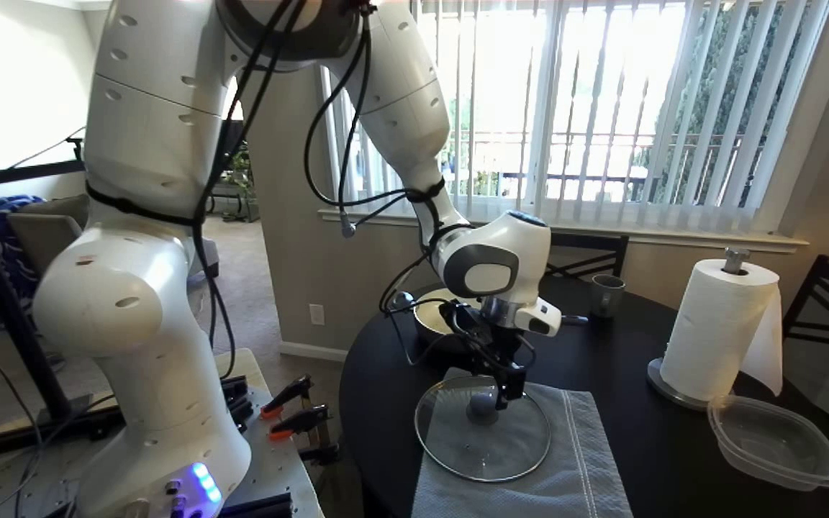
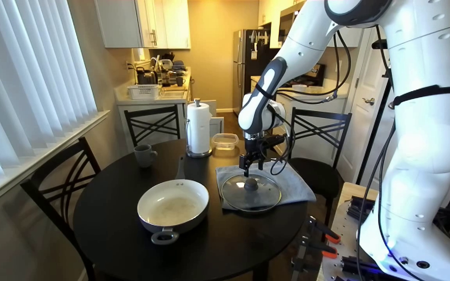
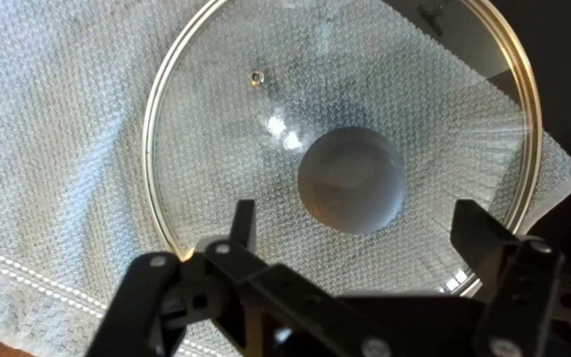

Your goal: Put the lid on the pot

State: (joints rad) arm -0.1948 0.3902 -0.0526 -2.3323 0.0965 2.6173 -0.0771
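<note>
The lid, clear glass with a metal rim and a dark round knob, lies flat on a grey cloth in both exterior views (image 1: 483, 450) (image 2: 266, 195); it also fills much of the wrist view (image 3: 206, 163). The pot, cream inside and dark outside, stands beside the cloth in both exterior views (image 1: 435, 316) (image 2: 174, 208), with a long handle and a short loop handle; it is out of the wrist view. My gripper (image 2: 253, 168) is open and empty, just above the lid near the knob. In the wrist view the knob (image 3: 352, 181) shows ahead of the spread fingertips (image 3: 355, 210).
The grey cloth (image 2: 295, 189) lies on the round black table (image 2: 108, 218). A paper towel roll (image 1: 717, 331), a clear plastic container (image 1: 774, 450) and a grey mug (image 2: 145, 156) stand on the table. Black chairs (image 2: 65, 183) surround it.
</note>
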